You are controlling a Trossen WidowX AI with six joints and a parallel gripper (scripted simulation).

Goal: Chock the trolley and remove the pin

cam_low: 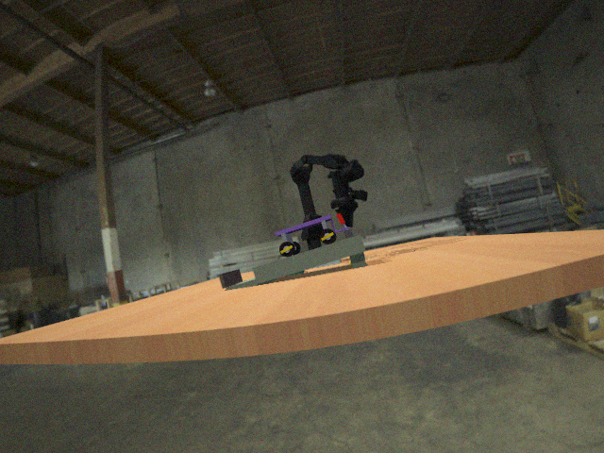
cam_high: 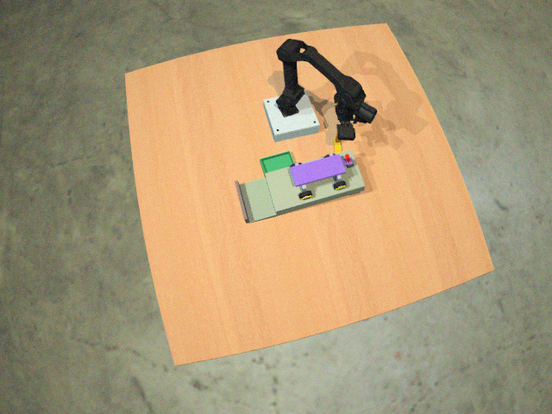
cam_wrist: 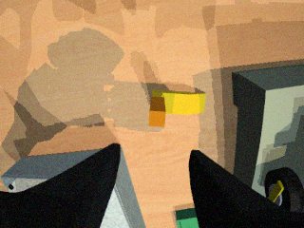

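The trolley with a purple deck (cam_high: 317,170) (cam_low: 302,226) stands on the sloping grey-green ramp (cam_high: 281,196) (cam_low: 293,265) (cam_wrist: 292,106). The red-headed stop pin (cam_high: 348,157) (cam_low: 340,218) is in place at its uphill end. The yellow chock (cam_high: 337,146) (cam_wrist: 185,104) stands on the table beside the ramp's high end, off the ramp; its orange handle (cam_wrist: 157,119) shows in the wrist view. Its black rubber base cannot be made out. My gripper (cam_low: 348,225) (cam_wrist: 155,154) points down, partly open and empty, above the table near the chock. The green tray (cam_high: 277,161) (cam_wrist: 187,221) lies beside the ramp and looks empty.
The arm's pale base block (cam_high: 291,119) (cam_wrist: 47,168) is on the table behind the tray. A dark end board (cam_high: 241,201) (cam_low: 230,278) stands across the ramp's low end. The ramp's high end rises close beside the chock.
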